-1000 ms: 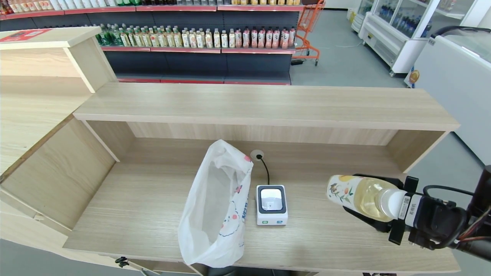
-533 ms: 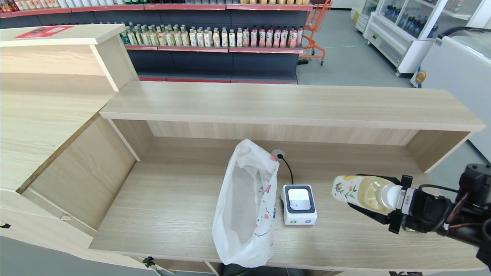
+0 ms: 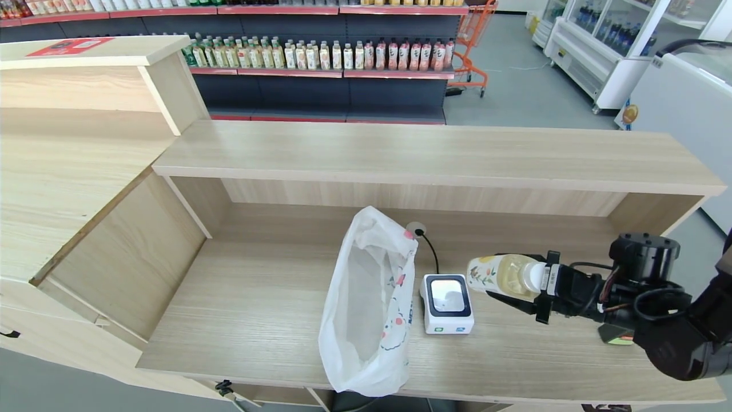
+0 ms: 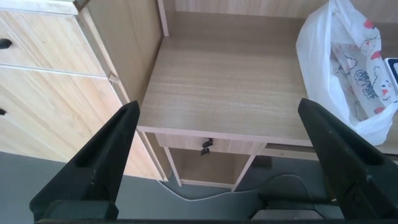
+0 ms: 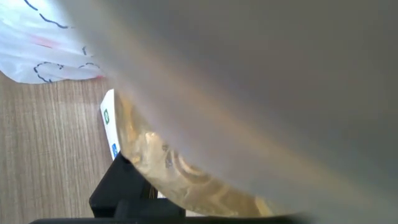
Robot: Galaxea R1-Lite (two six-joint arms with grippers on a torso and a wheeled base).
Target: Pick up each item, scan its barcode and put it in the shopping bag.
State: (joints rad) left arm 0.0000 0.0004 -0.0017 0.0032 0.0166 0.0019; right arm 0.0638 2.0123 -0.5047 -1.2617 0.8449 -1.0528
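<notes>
Right now the right gripper (image 3: pixel 504 278) is closed tight on a drink bottle (image 3: pixel 496 273). One black finger runs along the top of the bottle and one runs under it. The bottle lies on its side in the air, a little above the wooden counter (image 3: pixel 257 309). It is see-through, with yellow drink inside, a white cap, and a label with flowers and fruit. The cap end points back at the robot's wrist. The bottom end points to the robot's left and sits just beside the barcode scanner (image 3: pixel 448 303), near the scanner's right edge.

The scanner is a small white box with a dark glass window on top. It stands on the counter, and a black cable (image 3: pixel 430 249) runs from it to a hole at the back. Just to the left of the scanner is the white shopping bag (image 3: pixel 372 309). The bag stands open and has little cartoon drawings on it.

From the right wrist, the bottle (image 5: pixel 249 93) is very close and blurry, with the scanner (image 5: pixel 112 130) and the bag (image 5: pixel 43 43) past it.

The left gripper (image 4: pixel 221 162) is wide open and holds nothing. It hangs out in front of the counter, high, by the front edge. Past its two fingers (image 4: pixel 99 168) are the bare wood and the bag (image 4: pixel 348 68).

Far behind, store shelves (image 3: pixel 320 54) hold rows of bottles.
</notes>
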